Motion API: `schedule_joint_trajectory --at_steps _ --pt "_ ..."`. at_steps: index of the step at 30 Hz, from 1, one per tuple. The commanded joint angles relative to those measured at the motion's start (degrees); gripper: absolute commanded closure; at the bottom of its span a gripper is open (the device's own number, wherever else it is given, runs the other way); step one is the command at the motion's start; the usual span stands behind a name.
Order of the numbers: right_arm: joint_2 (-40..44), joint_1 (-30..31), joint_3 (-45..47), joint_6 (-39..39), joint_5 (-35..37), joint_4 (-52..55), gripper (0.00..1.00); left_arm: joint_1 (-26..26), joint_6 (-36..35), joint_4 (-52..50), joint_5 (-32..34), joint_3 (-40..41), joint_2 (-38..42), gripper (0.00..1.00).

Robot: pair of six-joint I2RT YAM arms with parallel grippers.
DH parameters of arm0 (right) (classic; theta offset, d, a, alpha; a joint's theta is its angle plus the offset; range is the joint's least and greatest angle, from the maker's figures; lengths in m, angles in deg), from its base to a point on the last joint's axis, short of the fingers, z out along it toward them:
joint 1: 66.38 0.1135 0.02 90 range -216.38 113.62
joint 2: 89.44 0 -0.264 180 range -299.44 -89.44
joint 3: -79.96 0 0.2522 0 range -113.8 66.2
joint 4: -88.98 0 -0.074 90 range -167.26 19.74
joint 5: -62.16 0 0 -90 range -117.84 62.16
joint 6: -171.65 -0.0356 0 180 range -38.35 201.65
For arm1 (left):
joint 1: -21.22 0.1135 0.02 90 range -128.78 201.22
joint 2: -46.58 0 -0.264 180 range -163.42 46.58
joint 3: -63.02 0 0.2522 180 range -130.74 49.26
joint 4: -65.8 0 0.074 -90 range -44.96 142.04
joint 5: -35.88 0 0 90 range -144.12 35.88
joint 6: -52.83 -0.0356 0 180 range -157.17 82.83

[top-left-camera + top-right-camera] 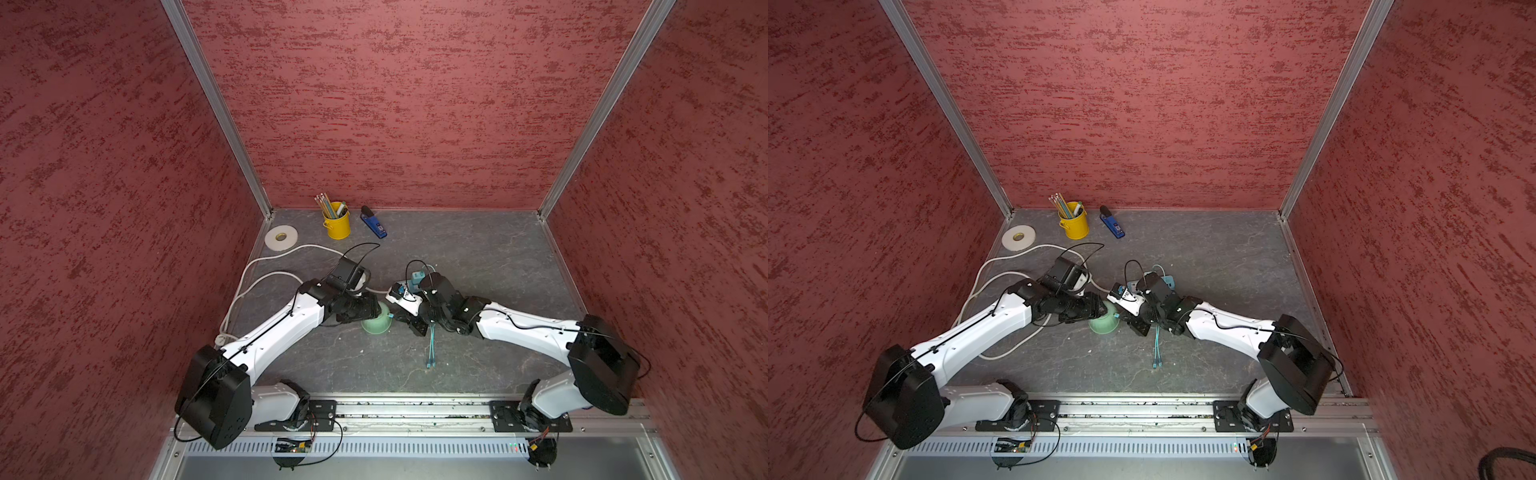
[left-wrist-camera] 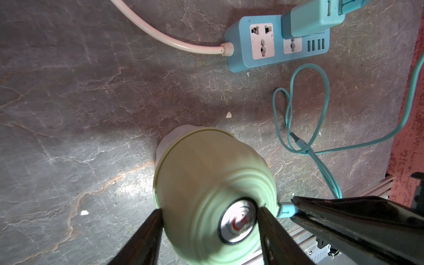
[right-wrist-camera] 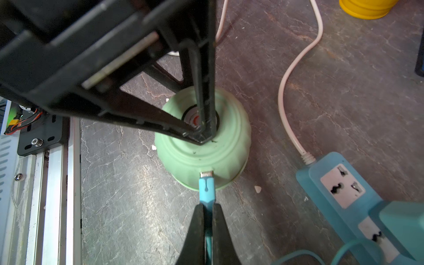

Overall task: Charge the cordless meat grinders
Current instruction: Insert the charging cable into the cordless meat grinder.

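**Mid-table, between the two wrists: plug tip at the grinder wall**

Near the middle of the grey table (image 1: 478, 257), a little toward the robot's side, we find the cordless meat grinder (image 1: 377, 324) standing on its base, dome up. The silvery button (image 2: 237, 221) is on top. Both top views place it directly between the two wrists (image 1: 1105, 323).

Left gripper (image 2: 209, 210): jaws partly apart, set down over the dome from above. One finger (image 2: 146, 231) lies against the dome's flank. The other rests on the ridged top, right at the button's rim. Both fingers are in contact, so we record this as a hold on the grinder.

Right gripper (image 3: 208, 215): jaws closed on the teal plug (image 3: 206, 187), pinching its rear half. The plug points at the lower wall of the dome and its metal tip touches that wall. Most of the metal shows. We cannot tell whether the tip has entered a port.

The teal cable (image 2: 326, 176) trails back from the plug and lies in loose loops on the table. Just beyond the grinder, and apart from it, lies the blue power strip (image 2: 278, 60). A teal charger block (image 2: 314, 20) is seated in one of its sockets, and a white cord (image 2: 199, 48) enters its end.

At the far left of the table stand a yellow pencil cup (image 1: 337, 227) and a tape roll (image 1: 281, 238), well apart from the work.
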Motion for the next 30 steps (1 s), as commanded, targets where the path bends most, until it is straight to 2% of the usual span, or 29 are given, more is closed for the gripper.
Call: schedule_joint_trajectory --at_steps 1,12,18,20,23,25,30 --pt "-1.69 1.96 -2.1 -0.93 -0.75 -20.79 1.0 -4.04 -0.12 5.04 -15.83 2.46 -2.96 0.35" --pt "-1.92 1.97 -1.23 1.92 -3.31 -23.89 1.0 -4.6 -1.19 5.24 -18.02 2.07 -4.15 0.35" --pt "-0.8 1.88 -0.25 1.17 -0.95 -22.07 1.0 -3.38 -1.15 4.61 -14.67 1.78 -1.93 0.34" --pt "0.13 1.9 0.43 0.92 0.25 -20.61 0.92 -2.16 -1.27 4.16 -12.67 1.59 -0.67 0.32" --pt "2.46 1.66 2.27 0.65 2.56 -18.44 0.69 0.17 -1.75 3.29 -10.01 0.99 1.2 0.31" --pt "5.57 1.53 4.27 0.23 4.43 -17.36 0.54 1.31 -2.46 2.14 -8.22 -0.18 2.14 0.26" --pt "14.3 0.5 7.92 -1.99 7.7 -14.57 0.38 3.17 -3.3 1.0 -3.61 -2.73 4.53 0.16"
